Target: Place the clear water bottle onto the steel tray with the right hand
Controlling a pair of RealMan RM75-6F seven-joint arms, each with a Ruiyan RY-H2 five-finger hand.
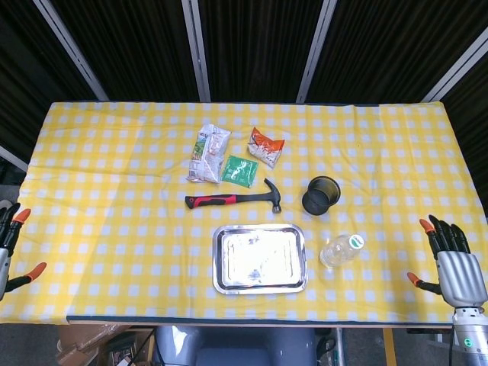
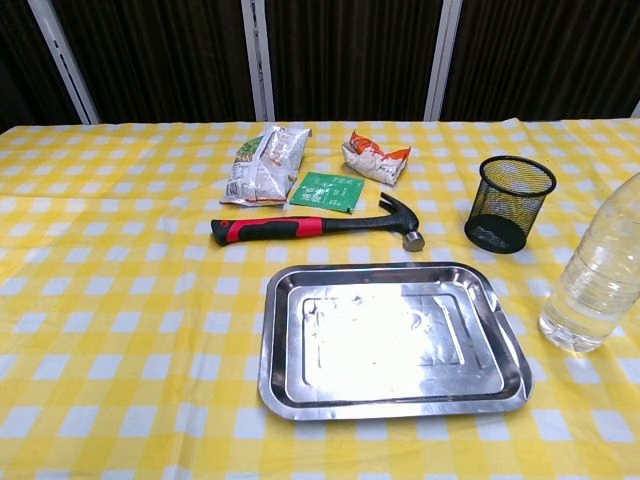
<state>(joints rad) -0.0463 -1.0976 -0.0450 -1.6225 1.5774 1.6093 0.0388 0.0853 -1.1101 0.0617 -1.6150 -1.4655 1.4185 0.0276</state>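
Yellow checked cloth [image 1: 114,191] covers the table, with the steel tray [image 1: 259,258] near its front edge. Just right of it the clear water bottle [image 1: 341,250] stands upright, well apart from the right hand [image 1: 455,267], whose fingers are spread and empty; the left hand [image 1: 9,248] is open and empty too.

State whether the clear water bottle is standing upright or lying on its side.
Upright. In the chest view the clear water bottle stands on its base on the cloth, right of the steel tray; the head view shows its cap from above.
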